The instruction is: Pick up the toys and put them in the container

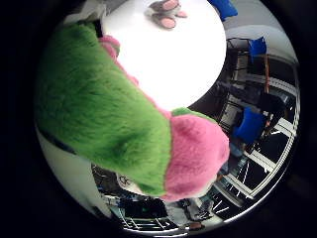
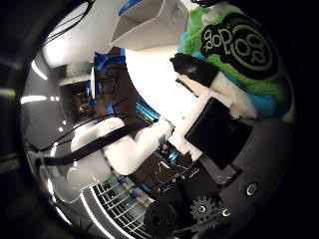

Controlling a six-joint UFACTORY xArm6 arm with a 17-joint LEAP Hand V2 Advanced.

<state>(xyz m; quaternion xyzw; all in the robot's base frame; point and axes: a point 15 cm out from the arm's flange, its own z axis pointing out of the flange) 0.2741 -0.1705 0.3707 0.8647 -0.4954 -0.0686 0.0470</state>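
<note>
A green plush toy (image 1: 99, 114) with a pink end fills much of the little finger side palm view, close against the palm and lifted above the white round table (image 1: 173, 59). Its black patch with green rings shows in the thumb side view. My right hand (image 2: 209, 114) is shut on this toy, with a black fingertip (image 2: 192, 67) pressed into its fur. A grey container (image 2: 149, 25) stands open on the table beyond the toy. A small grey toy with pink soles (image 1: 166, 12) lies on the table's far side.
Blue chairs (image 1: 250, 124) stand on the dark floor beside the table's edge, with dark shelving behind them. My white arm (image 2: 119, 144) reaches across the thumb side view.
</note>
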